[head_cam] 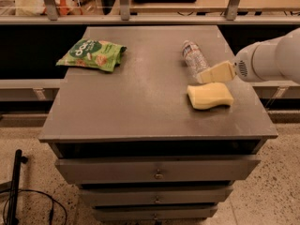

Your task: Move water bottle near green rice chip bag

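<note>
Water bottle (193,56) lies on its side on the right rear part of the grey cabinet top (140,107), with its white cap pointing toward the back edge and its base toward the front. Its lower end is hidden behind the gripper (209,73), so this view does not show whether the two touch. The gripper appears as a single cream-coloured wedge reaching in from the right, over the bottle's base end and just behind the yellow sponge (210,95). How wide it stands, and whether it holds anything, cannot be made out. Behind it the white, rounded arm (269,60) runs to the right edge of the view and is cut off there. The sponge lies flat just in front of the bottle, toward the right front of the top. The green rice chip bag (93,55) lies flat near the left rear corner, well apart from the bottle. Below the top, drawer fronts (157,168) with small knobs are stacked one under another. A dark pole (15,182) stands at the lower left on speckled floor (272,196).
</note>
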Controlling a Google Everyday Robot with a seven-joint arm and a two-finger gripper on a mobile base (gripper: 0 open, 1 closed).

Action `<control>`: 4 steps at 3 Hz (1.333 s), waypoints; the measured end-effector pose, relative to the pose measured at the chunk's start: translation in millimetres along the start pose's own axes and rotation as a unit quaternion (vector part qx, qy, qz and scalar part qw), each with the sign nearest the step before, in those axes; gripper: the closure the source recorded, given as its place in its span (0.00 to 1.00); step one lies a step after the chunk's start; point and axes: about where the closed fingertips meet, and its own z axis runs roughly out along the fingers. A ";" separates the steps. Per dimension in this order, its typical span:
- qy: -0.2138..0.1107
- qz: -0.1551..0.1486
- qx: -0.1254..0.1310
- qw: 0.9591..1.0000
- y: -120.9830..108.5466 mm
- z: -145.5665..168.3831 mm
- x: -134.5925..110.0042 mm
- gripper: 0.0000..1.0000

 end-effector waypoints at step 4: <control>0.002 0.028 0.066 0.997 16.0 18.5 -8.6 0.00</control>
